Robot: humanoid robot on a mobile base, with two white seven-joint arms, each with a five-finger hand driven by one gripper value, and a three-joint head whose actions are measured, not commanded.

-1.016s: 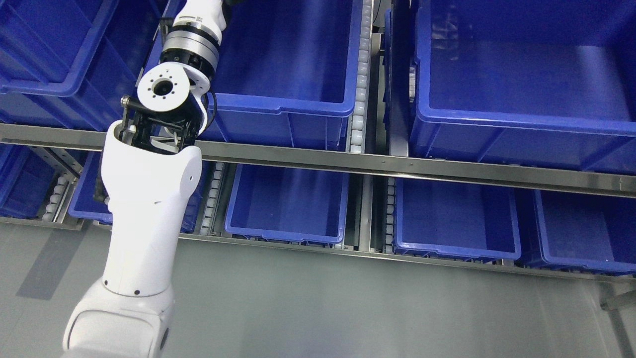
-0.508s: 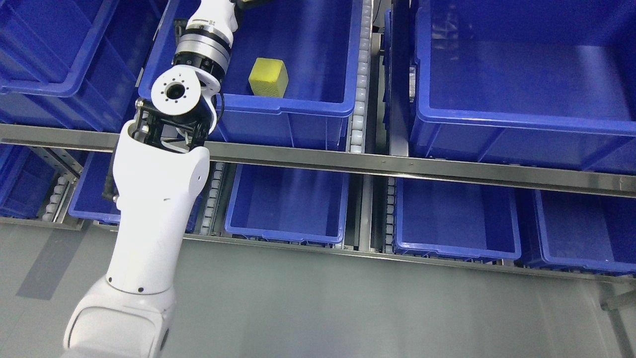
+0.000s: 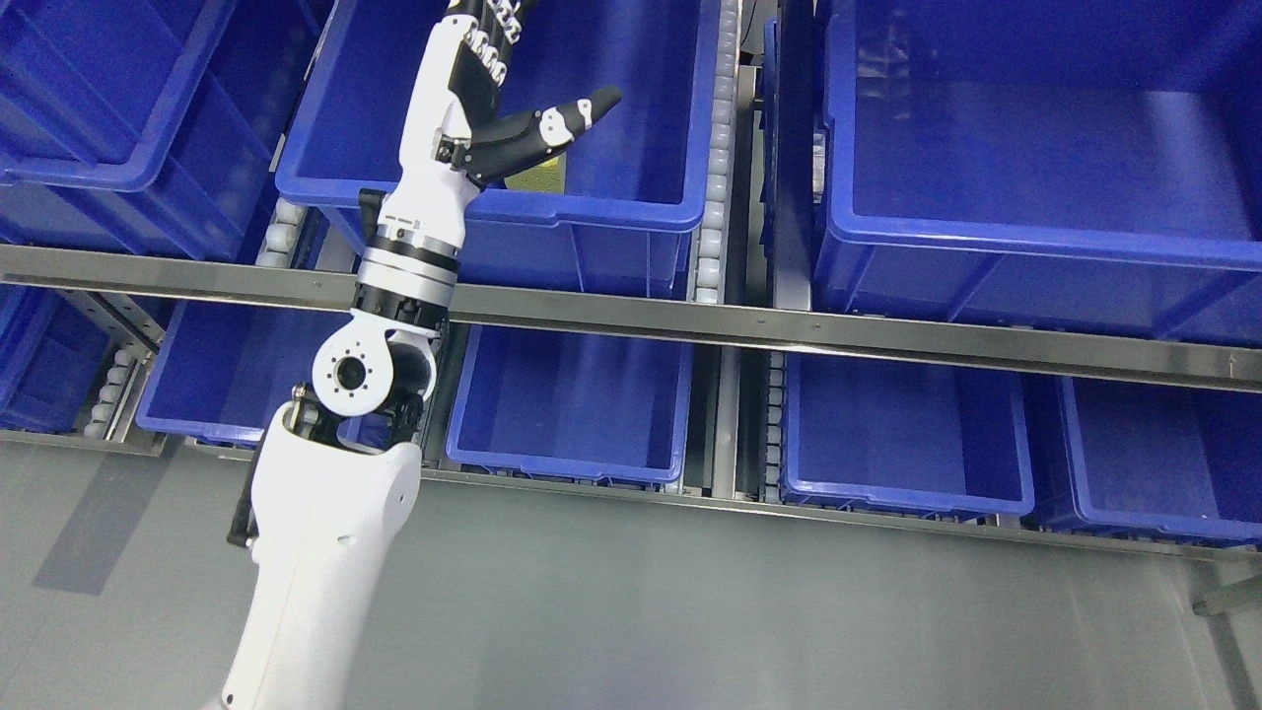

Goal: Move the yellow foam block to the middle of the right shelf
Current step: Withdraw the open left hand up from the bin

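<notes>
Reaching up from the lower left, the white left arm [image 3: 325, 552] stretches over the steel shelf rail [image 3: 789, 330] into the blue plastic bin [image 3: 582, 212] on the upper shelf level. The left hand [image 3: 488, 99] sits inside it, thumb splayed out to the right and the fingers [image 3: 493, 30] extended upward past the top edge, gripping nothing. The yellow foam block [image 3: 540, 177] lies on the bin floor near the front wall, mostly hidden behind the thumb.
</notes>
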